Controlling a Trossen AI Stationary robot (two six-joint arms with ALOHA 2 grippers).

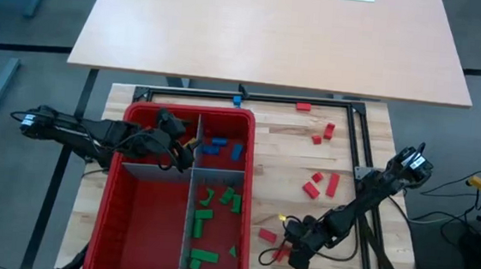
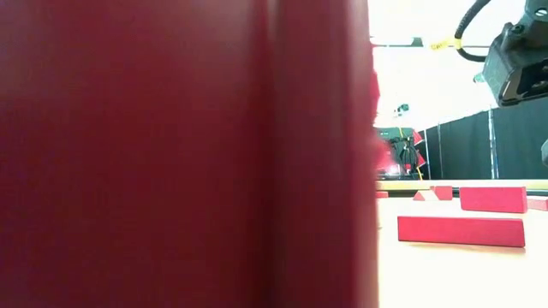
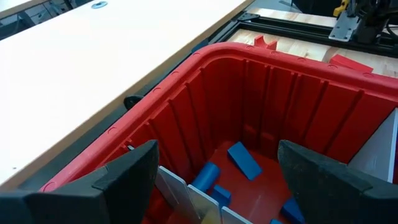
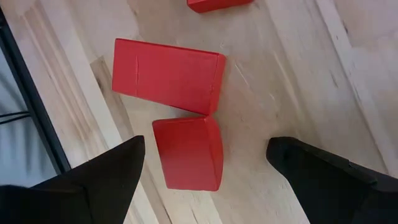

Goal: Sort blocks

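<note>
- High view: red bin (image 1: 124,190) with grey dividers (image 1: 190,201); blue blocks (image 1: 220,147) in one far compartment, green blocks (image 1: 214,203) in the near one beside it, red blocks (image 1: 321,185) loose on the wooden table (image 1: 282,155) outside the bin.
- Right gripper (image 1: 284,244): low over the table beside the bin's near corner, fingers spread wide and empty.
- Right wrist view: two red blocks directly ahead of that gripper. The short block (image 4: 188,152) lies between the fingers (image 4: 106,177); the long block (image 4: 166,76) lies just beyond it, their corners touching. A third red block (image 4: 217,5) sits farther out.
- Left gripper (image 1: 177,149): inside the bin's far end, over the divider next to the blue compartment, fingers (image 3: 127,177) apart, holding nothing.
- Step in hand, as judged: right gripper picking the short red block.
- Handling notes: centre the fingers on the short block's flat sides before closing; descend straight so a fingertip does not land on the long block's touching corner.
- Risk: closing off-centre could twist the short block against its neighbour, or drag both.
- Destination: not clear from these views which compartment takes red.
</note>
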